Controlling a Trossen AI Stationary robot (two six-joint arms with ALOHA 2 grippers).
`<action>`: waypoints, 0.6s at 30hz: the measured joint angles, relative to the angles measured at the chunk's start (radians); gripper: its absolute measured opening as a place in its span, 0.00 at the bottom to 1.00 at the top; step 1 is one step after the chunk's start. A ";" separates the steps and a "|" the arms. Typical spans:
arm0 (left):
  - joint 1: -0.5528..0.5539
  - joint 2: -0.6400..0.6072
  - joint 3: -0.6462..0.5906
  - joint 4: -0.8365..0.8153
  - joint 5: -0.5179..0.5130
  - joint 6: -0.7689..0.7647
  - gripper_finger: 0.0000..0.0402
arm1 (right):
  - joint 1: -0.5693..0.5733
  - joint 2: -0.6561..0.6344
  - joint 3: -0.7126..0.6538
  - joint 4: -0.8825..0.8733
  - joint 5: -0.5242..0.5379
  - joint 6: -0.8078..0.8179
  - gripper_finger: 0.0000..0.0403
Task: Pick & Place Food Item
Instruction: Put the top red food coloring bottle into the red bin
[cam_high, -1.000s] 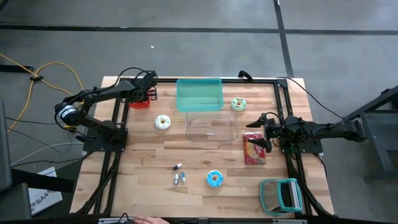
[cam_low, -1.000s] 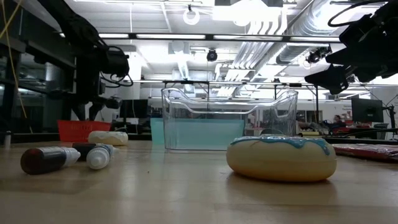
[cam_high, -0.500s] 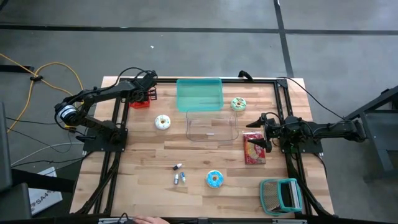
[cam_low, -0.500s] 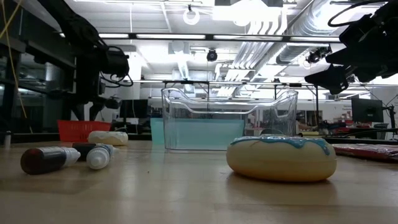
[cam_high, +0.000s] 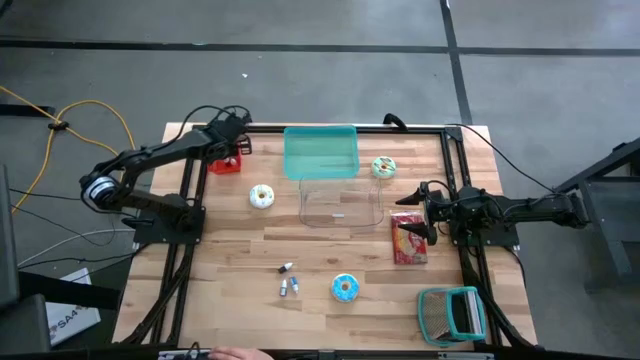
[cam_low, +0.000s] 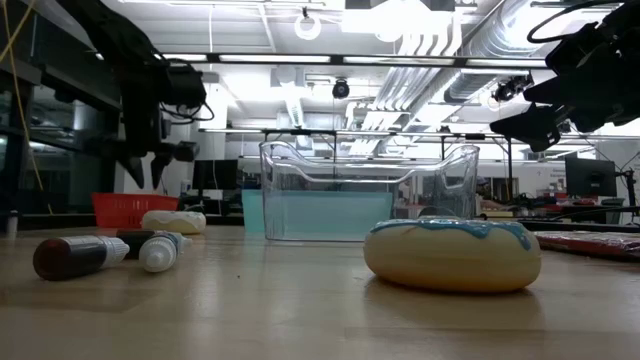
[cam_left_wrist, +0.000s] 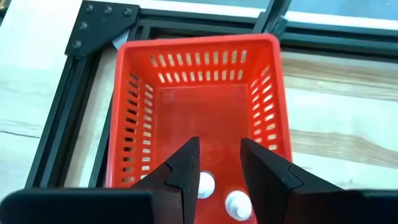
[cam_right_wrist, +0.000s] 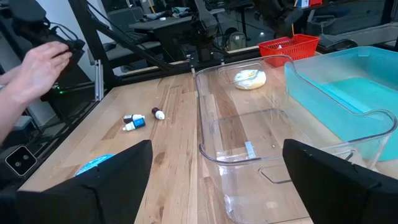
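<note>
While the left tool (cam_left_wrist: 219, 163) hangs above the red basket (cam_high: 225, 161) at the tabletop's (cam_high: 330, 260) far left corner, its fingers stand narrowly apart and hold nothing, with two small white round items (cam_left_wrist: 237, 203) lying on the basket floor beneath them. Across the tabletop the right tool (cam_high: 417, 207) waits with its fingers spread wide and empty, just beside the red snack packet (cam_high: 408, 238) and facing the clear container (cam_right_wrist: 261, 137). Frosted doughnuts lie loose: a white one (cam_high: 262, 196), a green one (cam_high: 383, 167) and a blue one (cam_high: 344, 288).
</note>
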 joint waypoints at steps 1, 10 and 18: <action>0.000 -0.005 0.000 0.000 0.000 0.001 0.27 | 0.000 0.000 0.000 0.000 0.000 0.000 0.87; 0.000 -0.009 0.000 0.000 0.006 0.003 0.27 | 0.000 0.000 0.000 0.000 0.000 0.000 0.87; 0.000 -0.009 0.000 -0.002 0.007 0.007 0.27 | 0.000 0.000 0.000 0.000 0.000 0.000 0.87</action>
